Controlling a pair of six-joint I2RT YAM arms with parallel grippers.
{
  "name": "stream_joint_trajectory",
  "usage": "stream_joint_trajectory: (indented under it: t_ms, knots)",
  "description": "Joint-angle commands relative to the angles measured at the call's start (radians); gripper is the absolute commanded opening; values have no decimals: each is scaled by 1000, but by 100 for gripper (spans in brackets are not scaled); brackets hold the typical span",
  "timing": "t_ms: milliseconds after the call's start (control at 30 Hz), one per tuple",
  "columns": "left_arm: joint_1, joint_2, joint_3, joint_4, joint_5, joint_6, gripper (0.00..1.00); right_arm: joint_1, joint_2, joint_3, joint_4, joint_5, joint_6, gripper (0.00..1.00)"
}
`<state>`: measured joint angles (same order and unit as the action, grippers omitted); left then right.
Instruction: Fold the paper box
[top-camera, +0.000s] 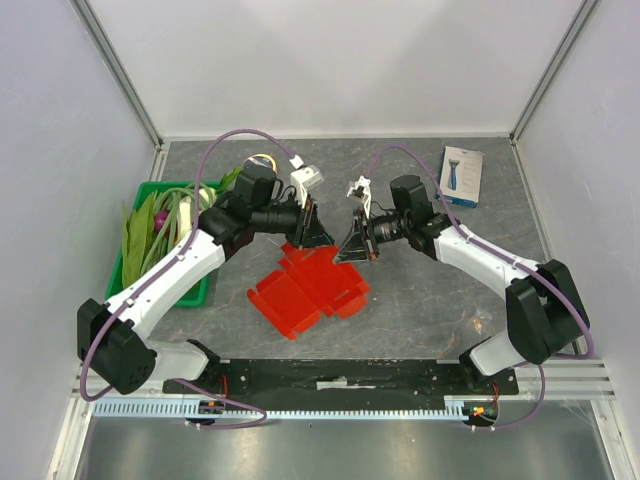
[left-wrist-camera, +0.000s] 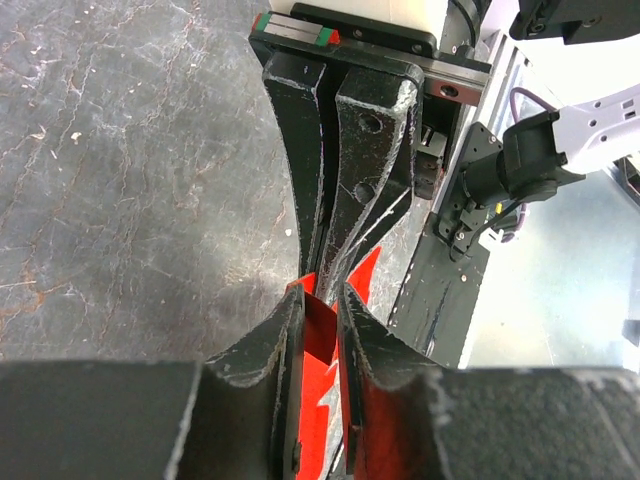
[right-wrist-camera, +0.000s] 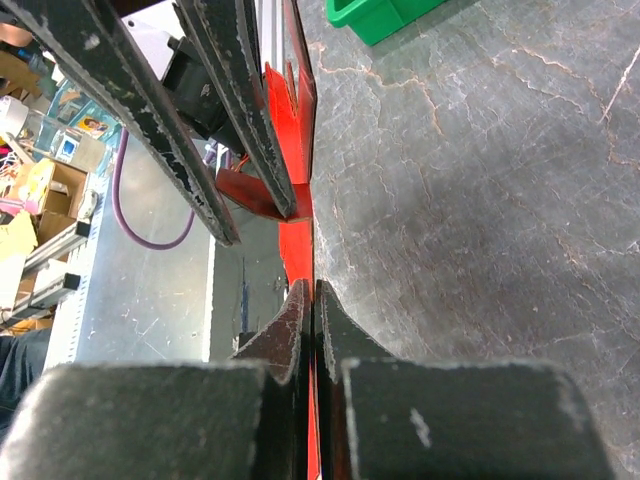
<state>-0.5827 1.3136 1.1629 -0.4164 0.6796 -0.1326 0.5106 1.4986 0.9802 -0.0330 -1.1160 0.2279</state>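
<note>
On the desk the paper box lies just beneath and nearer than both pincers, long axis roughly crosswise, its far edge raised between the level, inward-reaching arms, right pincer clamped on it, left pincer slightly parted astride a flap.

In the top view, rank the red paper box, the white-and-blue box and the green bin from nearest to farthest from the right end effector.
1. paper box: centre, pinched in the right end effector.
2. white-and-blue box: far right.
3. green bin: left side.
</note>
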Motion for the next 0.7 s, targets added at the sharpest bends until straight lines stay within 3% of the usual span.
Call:
stream_joint_trajectory:
  t_ms: [0,467,667]
  knots:
    - [-57,12,-48,37,77,-85,25,11,-40,20,186,24,44,0]
    - [-65,33,-120,117,48,-127,32,17,-74,-29,331,33,157,0]
    - [-65,-37,-80,119,23,-128,34,6,-74,2,102,123,1,0]
